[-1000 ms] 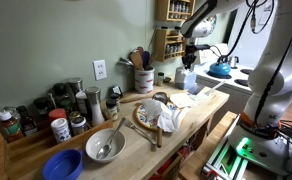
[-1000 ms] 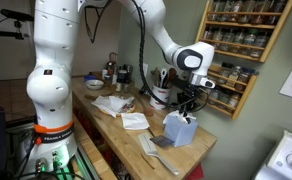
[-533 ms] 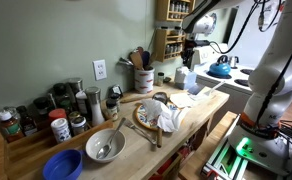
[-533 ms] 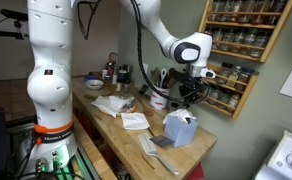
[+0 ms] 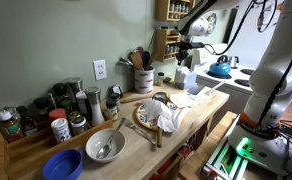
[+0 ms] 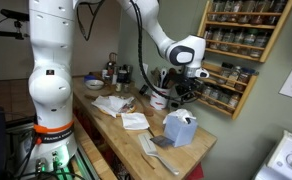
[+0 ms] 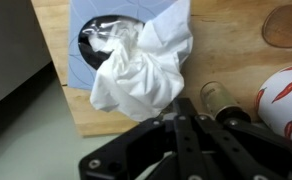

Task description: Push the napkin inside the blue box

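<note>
The blue box stands near the end of the wooden counter; it also shows in an exterior view. A white napkin is crumpled in the box's round top opening, and most of it sticks up out of the box. It shows as a white tuft on top of the box in an exterior view. My gripper is shut and empty. It hangs above the box, clear of the napkin, in both exterior views.
A wall spice rack is close behind the gripper. A utensil crock, a plate with a cloth, a white bowl, a blue bowl and jars crowd the counter. Loose napkins lie nearby.
My gripper has lifted away from the top of the blue box and now hangs higher above it. The napkin and the box stay in place.
</note>
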### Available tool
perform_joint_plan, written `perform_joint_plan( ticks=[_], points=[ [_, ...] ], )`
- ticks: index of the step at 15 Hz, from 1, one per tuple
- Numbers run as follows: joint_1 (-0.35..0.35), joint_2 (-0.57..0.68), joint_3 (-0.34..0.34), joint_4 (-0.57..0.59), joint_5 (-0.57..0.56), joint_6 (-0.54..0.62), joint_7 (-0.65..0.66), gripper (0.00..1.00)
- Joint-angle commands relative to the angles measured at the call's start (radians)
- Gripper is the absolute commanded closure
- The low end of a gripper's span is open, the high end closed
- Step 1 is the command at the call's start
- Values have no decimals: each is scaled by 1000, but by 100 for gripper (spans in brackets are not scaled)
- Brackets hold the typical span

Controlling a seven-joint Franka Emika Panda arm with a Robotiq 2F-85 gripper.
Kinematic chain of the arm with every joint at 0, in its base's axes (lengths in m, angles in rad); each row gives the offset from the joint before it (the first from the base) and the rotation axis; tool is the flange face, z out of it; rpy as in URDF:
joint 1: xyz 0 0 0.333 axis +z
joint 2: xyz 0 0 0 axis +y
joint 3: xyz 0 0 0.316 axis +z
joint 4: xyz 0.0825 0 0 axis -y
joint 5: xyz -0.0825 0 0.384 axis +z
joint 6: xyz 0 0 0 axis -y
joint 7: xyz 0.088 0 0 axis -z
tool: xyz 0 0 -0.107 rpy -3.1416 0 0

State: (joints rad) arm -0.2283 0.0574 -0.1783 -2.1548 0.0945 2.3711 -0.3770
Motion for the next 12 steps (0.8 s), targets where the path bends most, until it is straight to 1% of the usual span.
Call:
perform_joint_plan(
  ticks=[1, 5, 8, 9, 12],
  points=[
    [4, 34, 0, -11, 28, 52, -11, 97],
    [0, 88, -5, 6, -1, 104, 65, 98],
    [1, 120, -15, 11, -31, 157, 156, 99],
    [-1, 124, -17, 12, -33, 160, 174, 97],
    [-9, 115, -29, 6, -44, 152, 201, 98]
  ],
)
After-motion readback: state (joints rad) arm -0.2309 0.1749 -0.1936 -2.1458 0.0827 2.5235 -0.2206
